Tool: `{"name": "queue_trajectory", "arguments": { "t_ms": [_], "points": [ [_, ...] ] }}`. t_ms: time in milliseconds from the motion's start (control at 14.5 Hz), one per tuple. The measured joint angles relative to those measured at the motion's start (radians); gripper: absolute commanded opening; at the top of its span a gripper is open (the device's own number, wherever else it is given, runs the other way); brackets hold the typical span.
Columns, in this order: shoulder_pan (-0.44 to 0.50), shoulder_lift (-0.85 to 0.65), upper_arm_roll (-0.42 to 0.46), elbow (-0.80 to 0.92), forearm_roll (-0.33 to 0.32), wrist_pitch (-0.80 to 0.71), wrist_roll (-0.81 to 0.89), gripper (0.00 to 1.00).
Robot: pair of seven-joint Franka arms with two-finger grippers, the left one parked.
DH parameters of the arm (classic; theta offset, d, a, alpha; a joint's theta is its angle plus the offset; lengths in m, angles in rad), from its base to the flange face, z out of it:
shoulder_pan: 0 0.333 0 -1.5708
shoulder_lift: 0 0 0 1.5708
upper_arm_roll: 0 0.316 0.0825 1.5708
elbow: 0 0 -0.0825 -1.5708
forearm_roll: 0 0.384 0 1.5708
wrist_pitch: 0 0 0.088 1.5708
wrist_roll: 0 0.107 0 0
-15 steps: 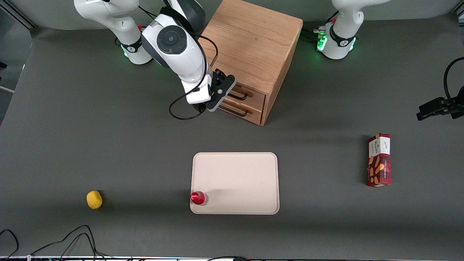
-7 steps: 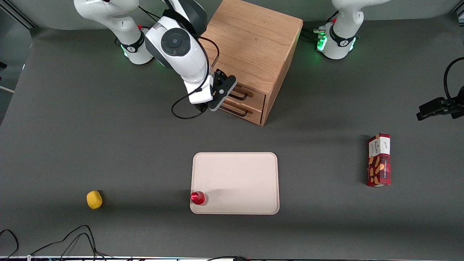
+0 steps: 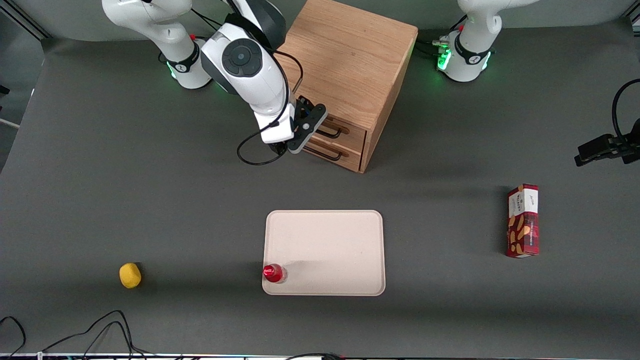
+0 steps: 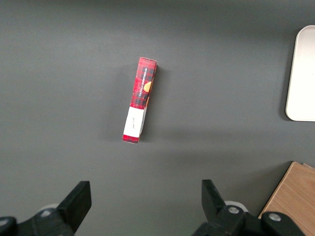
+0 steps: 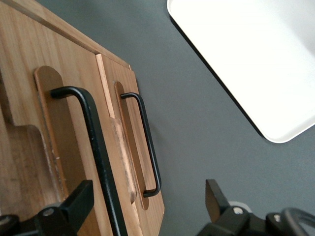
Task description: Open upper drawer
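Two small things nearest the front camera, well in front of the cabinet (image 3: 350, 65): a yellow lump (image 3: 130, 275) toward the working arm's end of the worktop (image 3: 125, 190), and a red-capped bottle (image 3: 273, 273) upright on a corner of the pale tray (image 3: 330, 240). Nearer the cabinet but off toward the parked arm's end, a red box (image 3: 523, 220) lying flat.

Right arm (image 3: 250, 70) bent down beside the cabinet, wrist turned toward the drawer fronts, cable looping under it. End effector (image 3: 305, 127) right at the cabinet's front, at the height of the upper drawer (image 3: 352, 135).

Upper drawer directly before the end effector, above the lower drawer (image 3: 350, 159); front apparently not pulled out. Its black handle (image 5: 96, 142) running in between the two fingers (image 5: 74, 206) in the right wrist view.

End effector spread wide, gripping nothing; one finger to either side of that handle, no contact to be made out.
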Motion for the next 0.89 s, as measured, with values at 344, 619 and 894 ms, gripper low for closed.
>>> {"name": "queue_trajectory", "arguments": {
  "t_ms": [344, 619, 894],
  "points": [
    [-0.001, 0.000, -0.004, -0.015, 0.000, 0.039, -0.004, 1.00],
    [-0.001, 0.001, -0.005, -0.022, -0.001, 0.051, -0.007, 1.00],
    [-0.001, 0.001, -0.005, -0.025, -0.001, 0.057, -0.010, 1.00]
  ]
}}
